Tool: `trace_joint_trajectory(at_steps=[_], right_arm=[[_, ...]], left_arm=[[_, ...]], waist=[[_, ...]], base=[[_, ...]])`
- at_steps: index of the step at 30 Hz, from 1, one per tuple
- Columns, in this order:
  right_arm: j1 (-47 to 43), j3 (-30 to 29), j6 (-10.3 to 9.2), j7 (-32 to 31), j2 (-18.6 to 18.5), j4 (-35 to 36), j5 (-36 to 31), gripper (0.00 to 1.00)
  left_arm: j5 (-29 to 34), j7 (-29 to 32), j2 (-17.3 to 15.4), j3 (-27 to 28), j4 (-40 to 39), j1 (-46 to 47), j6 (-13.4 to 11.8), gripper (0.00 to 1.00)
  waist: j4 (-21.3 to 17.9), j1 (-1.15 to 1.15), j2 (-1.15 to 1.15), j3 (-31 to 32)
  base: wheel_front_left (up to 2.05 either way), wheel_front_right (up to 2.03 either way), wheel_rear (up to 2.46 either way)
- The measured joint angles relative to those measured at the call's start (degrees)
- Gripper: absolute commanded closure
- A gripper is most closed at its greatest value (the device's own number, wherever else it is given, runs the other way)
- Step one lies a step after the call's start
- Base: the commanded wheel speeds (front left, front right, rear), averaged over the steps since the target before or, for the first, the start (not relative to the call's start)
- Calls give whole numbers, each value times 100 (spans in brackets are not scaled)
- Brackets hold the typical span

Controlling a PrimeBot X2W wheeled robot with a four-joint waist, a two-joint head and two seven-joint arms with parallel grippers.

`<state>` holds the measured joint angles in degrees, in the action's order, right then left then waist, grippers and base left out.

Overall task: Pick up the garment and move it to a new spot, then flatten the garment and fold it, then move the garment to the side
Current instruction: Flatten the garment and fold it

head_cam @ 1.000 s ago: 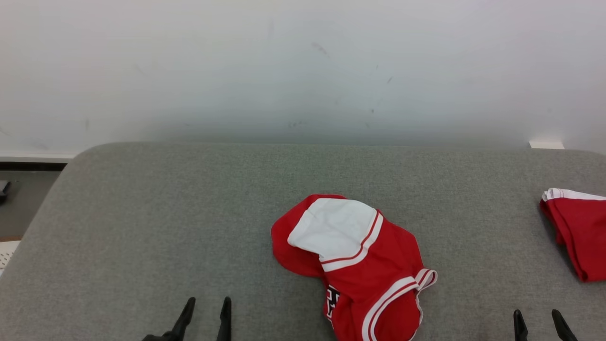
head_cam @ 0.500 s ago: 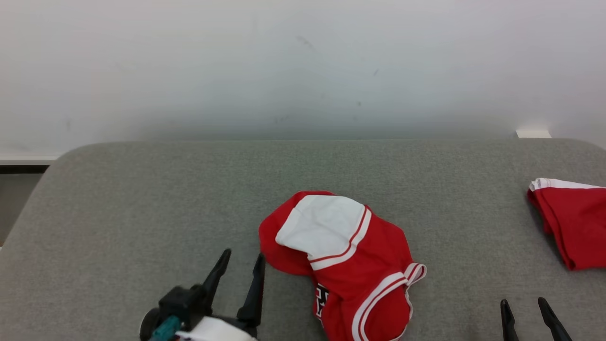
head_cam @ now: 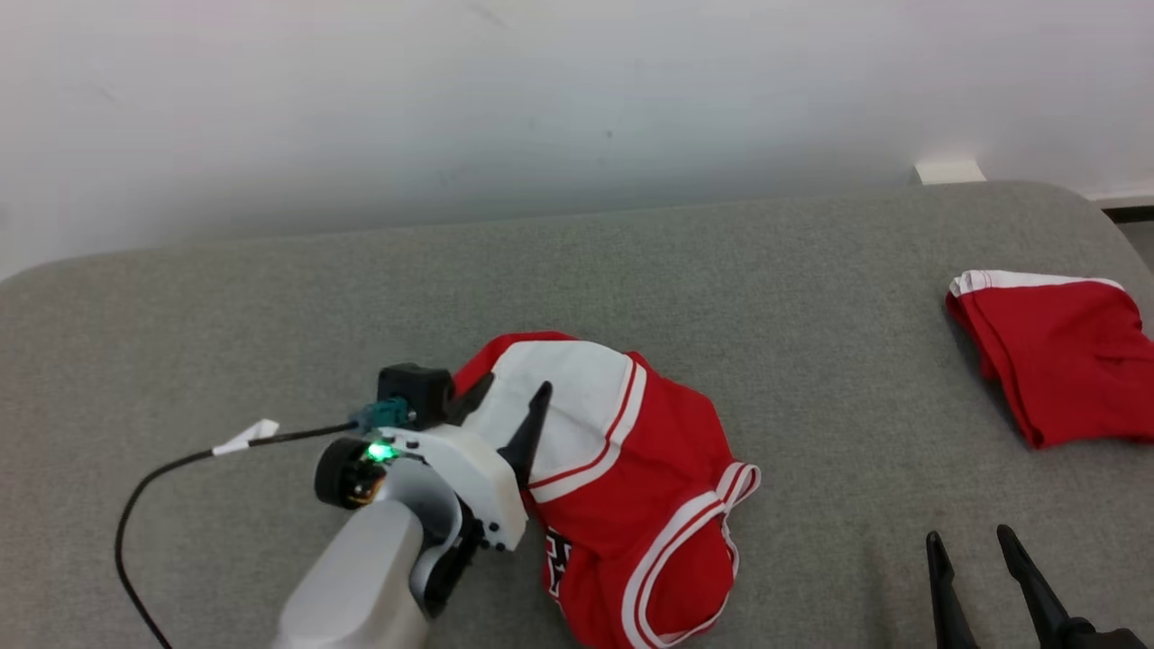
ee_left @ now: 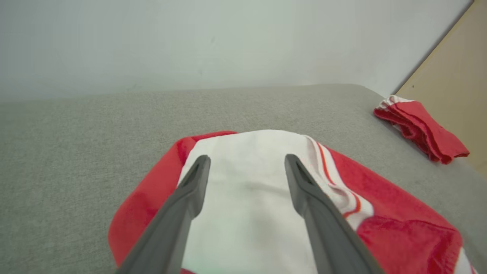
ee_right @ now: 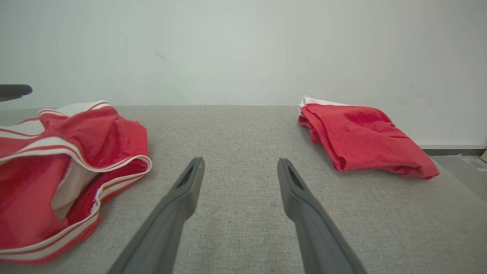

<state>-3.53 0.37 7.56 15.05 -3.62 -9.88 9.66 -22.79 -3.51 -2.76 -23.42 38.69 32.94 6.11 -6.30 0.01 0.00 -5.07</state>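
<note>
As the left pincer hangs spread over a crumpled red-and-white jersey garment near the front edge of the grey fabric worktop, the right pincer, also spread, sits near the front right corner, a folded red cloth beyond it.

This looks to me like a bare lab or test room: grey cloth-covered table, plain scuffed white wall at twelve o'clock, a tagged cable trailing at my nine o'clock.

You can't see the bottom of the garment, cut off by the head view's edge, or its black letters, half tucked away, or whether the left gripper touches it.
</note>
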Motion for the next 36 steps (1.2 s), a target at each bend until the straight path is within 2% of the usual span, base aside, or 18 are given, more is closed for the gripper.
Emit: trace_joint_trajectory(at_steps=[8, 21, 22, 24, 30, 36], right_arm=[[190, 101, 1, 0, 4, -65, 37, 0], [240, 93, 0, 0, 0, -94, 36, 0], [240, 93, 1, 0, 0, -93, 36, 0], [240, 92, 1, 0, 0, -98, 36, 0], [238, 96, 1, 0, 2, -132, 44, 0], [164, 48, 1, 0, 1, -168, 52, 0]], left_arm=[[66, -21, -177, -35, 1422, 621, 20, 0], [-30, -413, -156, -111, 2447, 1088, 89, 0], [-46, -414, -145, -136, 2492, 1103, 92, 24], [-86, -414, -116, -186, 2549, 1118, 100, 99], [-375, -530, -30, -336, 2527, 1135, 126, 100], [-700, -824, -18, -309, 2125, 1423, 127, 100]], waist=[[-318, 0, 0, -345], [-407, 0, 0, -424], [-406, 0, 0, -417], [-397, 0, 0, -409], [-368, 0, 0, -353], [-293, 0, 0, -200]], base=[[0, 0, 0], [0, 0, 0], [0, 0, 0], [0, 0, 0], [0, 0, 0], [0, 0, 0]])
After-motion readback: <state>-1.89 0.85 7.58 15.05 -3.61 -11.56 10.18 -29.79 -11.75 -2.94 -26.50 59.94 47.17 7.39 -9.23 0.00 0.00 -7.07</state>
